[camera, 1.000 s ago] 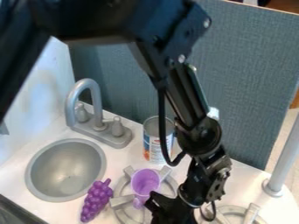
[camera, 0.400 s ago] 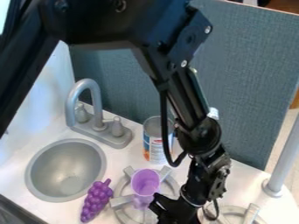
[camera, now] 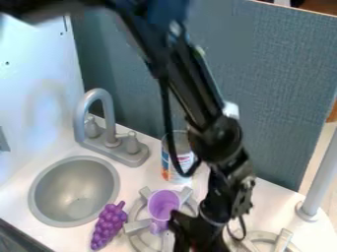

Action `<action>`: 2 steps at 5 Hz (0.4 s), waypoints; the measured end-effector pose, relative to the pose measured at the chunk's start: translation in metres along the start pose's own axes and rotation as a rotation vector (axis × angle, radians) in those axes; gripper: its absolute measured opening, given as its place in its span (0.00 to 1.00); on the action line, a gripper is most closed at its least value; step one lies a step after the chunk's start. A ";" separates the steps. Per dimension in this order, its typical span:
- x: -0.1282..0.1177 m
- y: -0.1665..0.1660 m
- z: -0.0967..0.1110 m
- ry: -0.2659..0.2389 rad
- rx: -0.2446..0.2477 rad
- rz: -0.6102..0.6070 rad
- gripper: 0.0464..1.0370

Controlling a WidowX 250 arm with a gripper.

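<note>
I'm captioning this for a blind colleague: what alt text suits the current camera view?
A black robot hand hangs low beside a purple cup on a toy stove burner. Purple toy grapes lie between the burner and a gray sink; a faucet and a can stand behind.

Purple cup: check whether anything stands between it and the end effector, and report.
Nothing visible stands between the purple cup and the end effector, which is close beside it. The toy grapes lie on the cup's other side, and the can stands behind it, both outside that gap.
</note>
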State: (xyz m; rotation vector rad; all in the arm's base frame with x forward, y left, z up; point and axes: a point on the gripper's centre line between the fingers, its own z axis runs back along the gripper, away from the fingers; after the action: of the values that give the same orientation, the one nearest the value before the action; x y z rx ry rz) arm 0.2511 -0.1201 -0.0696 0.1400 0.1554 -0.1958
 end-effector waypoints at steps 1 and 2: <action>-0.004 0.008 0.032 -0.085 0.002 0.010 0.86; -0.007 0.019 0.040 -0.074 0.062 -0.006 0.98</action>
State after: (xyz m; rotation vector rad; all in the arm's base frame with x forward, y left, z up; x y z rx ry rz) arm 0.2540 -0.1062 -0.0274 0.1942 0.0756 -0.2113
